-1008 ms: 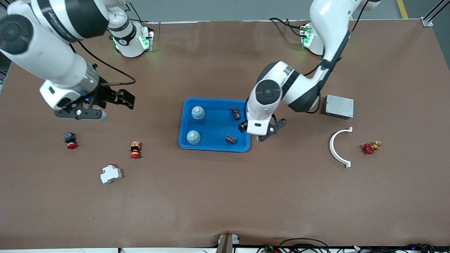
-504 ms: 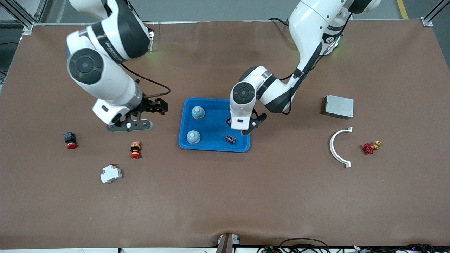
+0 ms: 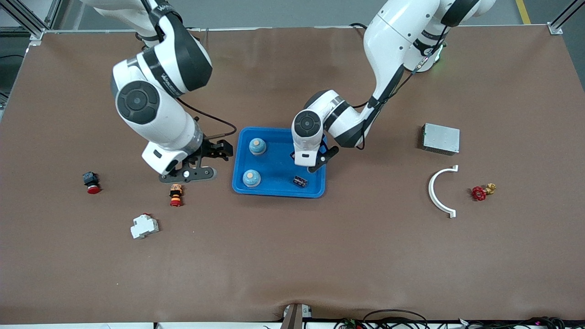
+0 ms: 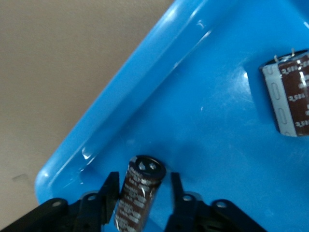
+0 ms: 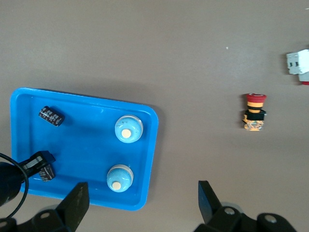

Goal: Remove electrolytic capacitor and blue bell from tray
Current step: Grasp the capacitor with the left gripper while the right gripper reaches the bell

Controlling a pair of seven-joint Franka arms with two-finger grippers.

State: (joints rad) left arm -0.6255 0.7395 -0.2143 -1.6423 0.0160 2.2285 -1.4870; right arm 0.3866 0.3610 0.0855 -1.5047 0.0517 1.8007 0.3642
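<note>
Front view, change: the left hand (image 3: 315, 165) has come from the tray's edge to low inside the blue tray (image 3: 279, 190), at the end toward the left arm; the right hand (image 3: 201, 162) has swung in to hover over the surface (image 3: 292, 256) just beside the tray's other end.
Front view, meaning: pickup of one capacitor looks underway; both blue bells (image 3: 257, 146) (image 3: 251, 178) and a second capacitor (image 3: 300, 181) lie in the tray.
Front view, surroundings: red-capped push button (image 3: 175, 194) near the right hand; another button (image 3: 91, 182), white breaker (image 3: 144, 226), grey metal box (image 3: 440, 139), white arc (image 3: 441, 191) and red valve (image 3: 480, 193) lie well clear.
Left wrist view: fingers (image 4: 107, 195) are drawing in around an electrolytic capacitor (image 4: 140, 195) near the tray rim, narrow gaps showing, no firm clamp yet.
Right wrist view: fingers (image 5: 77, 205) spread wide, holding nothing; nothing blocks the bells.
</note>
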